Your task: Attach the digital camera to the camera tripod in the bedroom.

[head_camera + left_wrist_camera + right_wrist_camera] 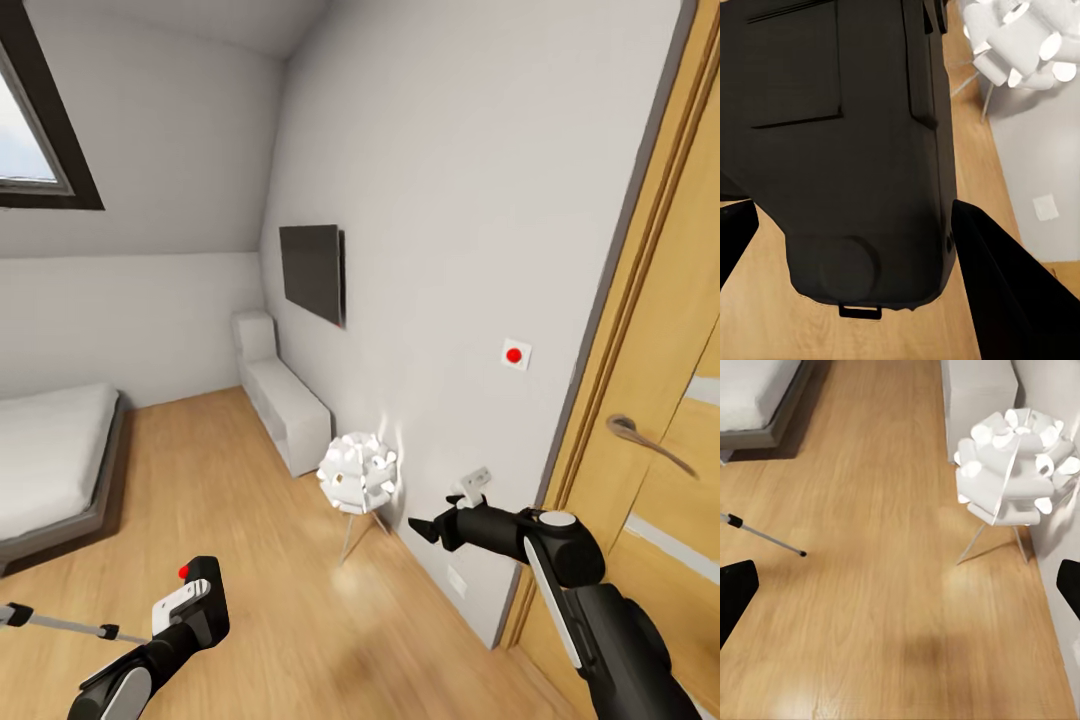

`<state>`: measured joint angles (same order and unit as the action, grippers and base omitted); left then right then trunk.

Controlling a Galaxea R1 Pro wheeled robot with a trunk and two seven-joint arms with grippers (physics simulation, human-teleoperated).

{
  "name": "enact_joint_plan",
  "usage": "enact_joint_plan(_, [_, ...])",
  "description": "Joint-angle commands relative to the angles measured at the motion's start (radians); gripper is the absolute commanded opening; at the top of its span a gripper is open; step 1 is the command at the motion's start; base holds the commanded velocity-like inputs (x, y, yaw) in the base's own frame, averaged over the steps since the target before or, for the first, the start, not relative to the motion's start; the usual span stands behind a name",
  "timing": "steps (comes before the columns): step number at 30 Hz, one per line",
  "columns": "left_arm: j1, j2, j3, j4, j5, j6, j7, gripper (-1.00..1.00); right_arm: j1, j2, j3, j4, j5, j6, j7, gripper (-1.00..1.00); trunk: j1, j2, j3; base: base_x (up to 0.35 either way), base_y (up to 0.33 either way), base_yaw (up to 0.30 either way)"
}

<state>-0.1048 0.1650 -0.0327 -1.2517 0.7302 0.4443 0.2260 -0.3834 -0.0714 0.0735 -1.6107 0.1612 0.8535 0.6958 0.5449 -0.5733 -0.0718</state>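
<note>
One bed (50, 455), one dark wall screen (312, 272), one low white cabinet (285, 400) and one white petal-shaped floor lamp (358, 472) on thin legs stood in the bedroom (250, 560), along with one skylight (30, 130) in the sloped ceiling and one wooden door (660, 440) with a curved handle at the right. One white wall plate with a red dot (516, 354) sat beside the door frame.

The left gripper (855, 225) was clenched on the digital camera (840, 142), whose black body sat between the two dark fingers (997, 277) in the left wrist view. In the head view that gripper (190, 605) hung low over the floor. The right gripper (425, 527) hung near the wall, just short of the lamp, its fingers spread wide apart and holding nothing; in the right wrist view only their dark tips (735, 596) showed at the sides.

One leg of the camera tripod (60, 625) reached in from the left edge, lying low and slanted, silver with black joints; its foot (801, 553) rested on the floor. Between bed, cabinet and lamp the wood floor lay open and wide, narrowing toward the far corner.
</note>
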Motion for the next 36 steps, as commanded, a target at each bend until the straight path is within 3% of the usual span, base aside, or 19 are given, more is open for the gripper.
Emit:
enact_joint_plan(1, [-0.001,0.001,-0.003,-0.002,0.009,0.002,0.007,-1.00,0.000,-0.001,0.001,-0.001,0.011,0.002,0.008,1.00,0.001,-0.002,-0.001,0.277,-0.130,0.265])
enact_joint_plan(22, [0.013,0.002,-0.004,-0.008,0.010,0.003,0.011,-1.00,0.003,-0.001,0.003,-0.001,0.011,0.001,0.008,1.00,0.001,-0.002,0.009,0.299,-0.149,0.266])
enact_joint_plan(28, [0.184,0.001,-0.005,-0.074,0.009,-0.010,0.008,-1.00,0.009,-0.001,0.004,-0.002,0.011,-0.006,0.008,1.00,0.001,-0.002,0.012,0.071,-0.037,0.267])
enact_joint_plan(31, [0.265,0.003,-0.003,-0.098,0.009,-0.063,0.005,-1.00,0.011,-0.001,0.004,-0.002,0.011,-0.013,0.008,1.00,0.001,-0.002,0.013,0.021,-0.011,0.267])
enact_joint_plan(32, [0.265,0.003,-0.003,-0.098,0.009,-0.063,0.005,-1.00,0.011,-0.001,0.004,-0.002,0.011,-0.013,0.008,1.00,0.001,-0.002,0.014,0.017,-0.009,0.267])
enact_joint_plan(33, [0.289,0.004,-0.003,-0.103,0.009,-0.091,0.004,-1.00,0.011,-0.001,0.005,-0.002,0.011,-0.015,0.008,1.00,0.001,-0.002,0.014,0.013,-0.007,0.267])
enact_joint_plan(34, [0.352,0.008,-0.003,-0.116,0.011,-0.171,-0.002,-1.00,0.012,-0.001,0.014,-0.002,0.011,-0.017,0.008,1.00,0.001,-0.002,0.015,0.007,-0.004,0.267])
enact_joint_plan(36, [0.385,0.010,-0.003,-0.125,0.011,-0.207,-0.009,-1.00,0.012,-0.001,0.022,-0.002,0.011,-0.019,0.008,1.00,0.001,-0.002,0.016,0.005,-0.003,0.267])
